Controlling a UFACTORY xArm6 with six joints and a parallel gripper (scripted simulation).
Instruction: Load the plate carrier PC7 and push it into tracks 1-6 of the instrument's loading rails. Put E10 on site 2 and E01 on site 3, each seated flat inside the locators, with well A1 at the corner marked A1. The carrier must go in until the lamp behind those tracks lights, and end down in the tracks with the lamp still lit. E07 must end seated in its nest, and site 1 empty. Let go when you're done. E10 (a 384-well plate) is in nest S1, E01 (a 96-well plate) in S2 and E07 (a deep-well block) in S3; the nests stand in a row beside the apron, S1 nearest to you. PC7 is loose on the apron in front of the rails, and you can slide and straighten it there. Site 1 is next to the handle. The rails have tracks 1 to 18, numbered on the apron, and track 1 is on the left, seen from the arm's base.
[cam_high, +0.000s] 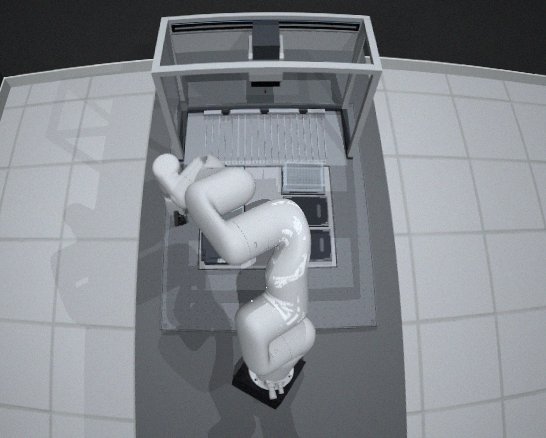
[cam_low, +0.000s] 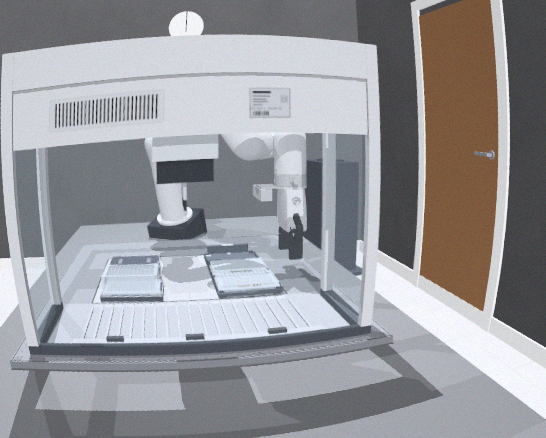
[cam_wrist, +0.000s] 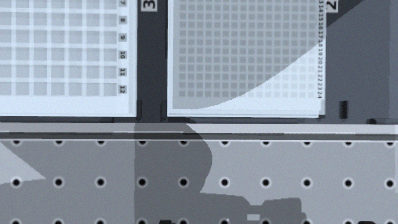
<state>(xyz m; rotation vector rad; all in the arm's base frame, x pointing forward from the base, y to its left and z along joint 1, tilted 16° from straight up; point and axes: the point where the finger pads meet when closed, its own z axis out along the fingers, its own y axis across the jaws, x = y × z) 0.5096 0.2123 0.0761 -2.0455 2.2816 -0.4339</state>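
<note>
The hand (cam_low: 291, 243) hangs released and empty off the carrier PC7's (cam_wrist: 150, 65) long edge, over the dotted tabletop (cam_wrist: 310, 165), with the 384-well plate E10 (cam_wrist: 240, 55) on site 2 just ahead of it, 96-well E01 (cam_wrist: 60, 50) alongside on site 3, and E07 (cam_high: 303, 178) well beyond in its nest.

A glossy white arm (cam_high: 280, 235) is seen, built of thick rounded tube links with bulbous joint housings; bright highlights are scattered on the shell. A faint dotted seam line is visible on one link. A square black base (cam_high: 243, 384) is fitted underneath, with a pale ring collar. A small white box (cam_low: 263, 192) is attached at the wrist. The gripper (cam_low: 291, 242) is black, fingers dark and slim.
</note>
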